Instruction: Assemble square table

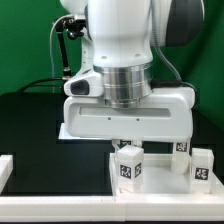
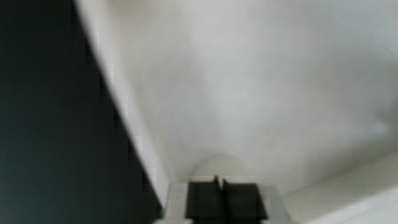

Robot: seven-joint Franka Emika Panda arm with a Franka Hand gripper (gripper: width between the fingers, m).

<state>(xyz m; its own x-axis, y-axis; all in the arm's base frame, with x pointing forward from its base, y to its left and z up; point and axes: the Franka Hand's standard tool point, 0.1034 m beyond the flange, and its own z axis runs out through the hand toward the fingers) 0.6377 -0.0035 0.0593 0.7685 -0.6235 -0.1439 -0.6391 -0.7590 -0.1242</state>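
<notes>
The square table slab (image 2: 267,90) fills most of the wrist view as a blurred white surface very close to the camera, with its edge running diagonally against the black table. In the exterior view part of it shows at the front right, between the leg blocks. My gripper (image 2: 221,200) is right over the slab near that edge. Its dark fingers are pressed together with only a thin line between them and nothing visible in between. In the exterior view the fingers are mostly hidden behind a white tagged block. White tagged leg blocks (image 1: 128,166) (image 1: 201,168) (image 1: 183,147) stand in front.
A long white border rail (image 1: 60,205) runs along the front and another piece (image 1: 5,170) is at the exterior view's left. The black table surface (image 1: 40,120) lies on that left side. A green wall is behind.
</notes>
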